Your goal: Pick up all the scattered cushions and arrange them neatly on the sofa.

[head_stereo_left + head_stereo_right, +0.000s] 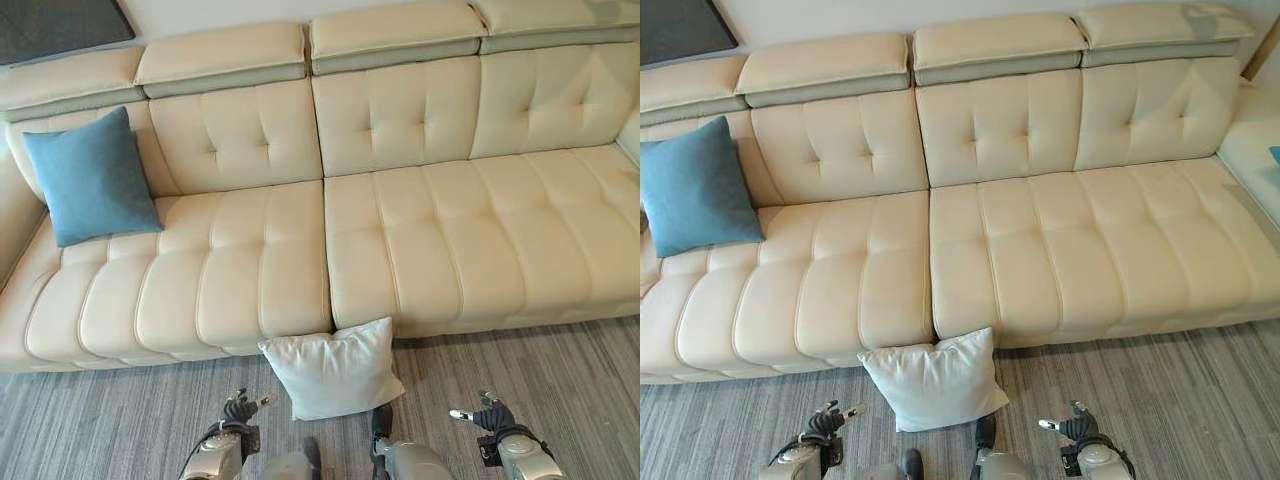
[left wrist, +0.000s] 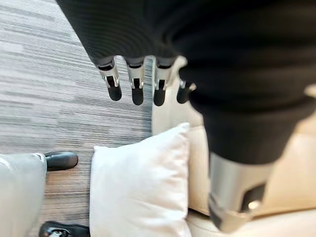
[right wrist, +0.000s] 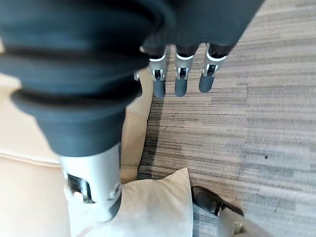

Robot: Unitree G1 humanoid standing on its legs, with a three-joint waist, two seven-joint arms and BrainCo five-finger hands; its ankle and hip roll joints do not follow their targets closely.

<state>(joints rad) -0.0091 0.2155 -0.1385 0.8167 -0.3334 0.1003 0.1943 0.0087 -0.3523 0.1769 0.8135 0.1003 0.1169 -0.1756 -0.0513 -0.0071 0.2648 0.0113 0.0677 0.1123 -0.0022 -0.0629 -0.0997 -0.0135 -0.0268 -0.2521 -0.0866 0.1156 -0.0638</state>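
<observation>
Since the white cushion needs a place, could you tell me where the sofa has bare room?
The sofa seat is bare from beside the blue cushion rightward to its far end. Only the left corner is taken. The white cushion leans against the sofa front, on the floor between both hands.

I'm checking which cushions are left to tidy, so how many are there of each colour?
Blue cushion, leaning against the sofa backrest at its left end: 1
White cushion, on the floor against the sofa's front: 1
Total: 2
</observation>
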